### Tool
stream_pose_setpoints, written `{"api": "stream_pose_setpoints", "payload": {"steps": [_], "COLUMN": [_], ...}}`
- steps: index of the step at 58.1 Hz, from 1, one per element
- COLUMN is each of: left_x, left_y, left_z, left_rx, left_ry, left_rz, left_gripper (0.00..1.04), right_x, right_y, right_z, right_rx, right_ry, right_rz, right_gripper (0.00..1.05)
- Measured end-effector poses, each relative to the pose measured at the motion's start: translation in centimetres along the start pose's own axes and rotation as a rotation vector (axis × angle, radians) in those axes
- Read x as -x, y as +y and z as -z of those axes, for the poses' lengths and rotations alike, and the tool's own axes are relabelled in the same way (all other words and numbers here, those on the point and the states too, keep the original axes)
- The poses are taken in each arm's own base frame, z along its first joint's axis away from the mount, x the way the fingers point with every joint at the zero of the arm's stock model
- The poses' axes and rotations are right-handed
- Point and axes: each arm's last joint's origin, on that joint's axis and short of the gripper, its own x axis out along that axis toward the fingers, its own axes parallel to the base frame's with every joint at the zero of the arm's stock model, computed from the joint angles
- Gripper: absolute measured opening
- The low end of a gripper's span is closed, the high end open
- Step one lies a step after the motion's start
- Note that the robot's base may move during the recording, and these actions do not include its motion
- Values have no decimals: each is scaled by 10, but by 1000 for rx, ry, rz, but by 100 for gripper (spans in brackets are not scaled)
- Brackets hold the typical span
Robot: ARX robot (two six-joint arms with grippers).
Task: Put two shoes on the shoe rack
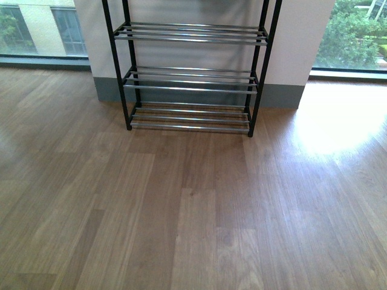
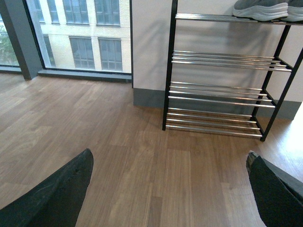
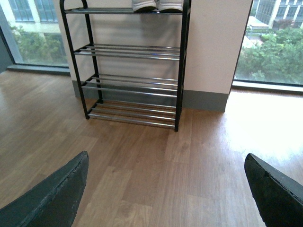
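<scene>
Shoe rack (image 1: 190, 88) stands in the upper middle of the front view, feet on the wood floor (image 1: 193, 211), back close to a pale wall (image 1: 296, 36) with a grey skirting board (image 1: 281, 96). Thin black frame, shiny bars; three tiers show here, all bare, and the frame's top is cut off by the upper edge. Window (image 1: 36, 27) at upper left, a second window (image 1: 354, 33) at upper right with greenery behind it; a bright patch of daylight lies on the boards at right. Neither arm in this view. Left wrist view: same rack (image 2: 218, 101) across open floor, with a fourth, higher tier carrying a pair of grey-and-white shoes (image 2: 260, 9); only their lower parts show, type not clear. Left gripper (image 2: 169, 155) well short of the rack, its dark fingers (image 2: 66, 189) spread wide, only bare floor between them. Right wrist view: rack (image 3: 132, 90) again, the shoes (image 3: 158, 4) on its highest tier, soles only. Right gripper (image 3: 166, 155) also well back from the rack, fingers (image 3: 57, 194) wide apart, holding nothing.
</scene>
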Motion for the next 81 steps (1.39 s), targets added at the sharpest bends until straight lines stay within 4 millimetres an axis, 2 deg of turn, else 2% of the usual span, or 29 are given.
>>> {"api": "stream_pose_setpoints", "payload": {"steps": [81], "left_x": [0], "left_y": [0], "left_z": [0], "left_rx": [0], "left_ry": [0], "left_rz": [0], "left_gripper": [95], "right_x": [0], "right_y": [0], "right_z": [0], "right_rx": [0], "right_ry": [0], "right_rz": [0], "right_gripper": [95]}}
